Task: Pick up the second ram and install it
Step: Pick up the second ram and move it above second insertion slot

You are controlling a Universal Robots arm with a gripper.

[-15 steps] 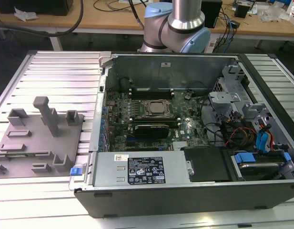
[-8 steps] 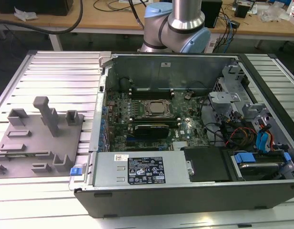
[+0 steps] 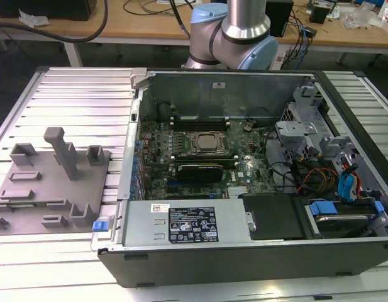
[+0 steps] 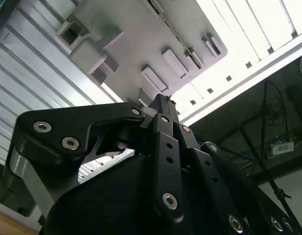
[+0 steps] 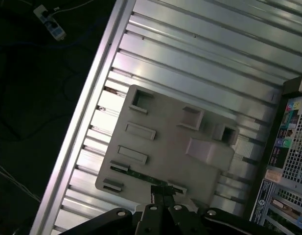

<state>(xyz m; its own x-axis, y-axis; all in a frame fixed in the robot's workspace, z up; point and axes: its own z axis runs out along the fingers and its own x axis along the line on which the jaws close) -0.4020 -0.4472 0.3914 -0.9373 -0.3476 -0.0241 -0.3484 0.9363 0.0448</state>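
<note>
Pincer (image 5: 163, 193) over the grey holder tray (image 5: 165, 137), seemingly closed on nothing.
Second ram (image 5: 141, 175) lies just beneath it; a clean pick wants jaws square across the stick.

Grey and blue robot arm (image 3: 234, 28) is standing at twelve o'clock in the exterior view. In both wrist views its black end effector (image 5: 161, 190) (image 4: 163, 100) is holding its fingertips together.
</note>
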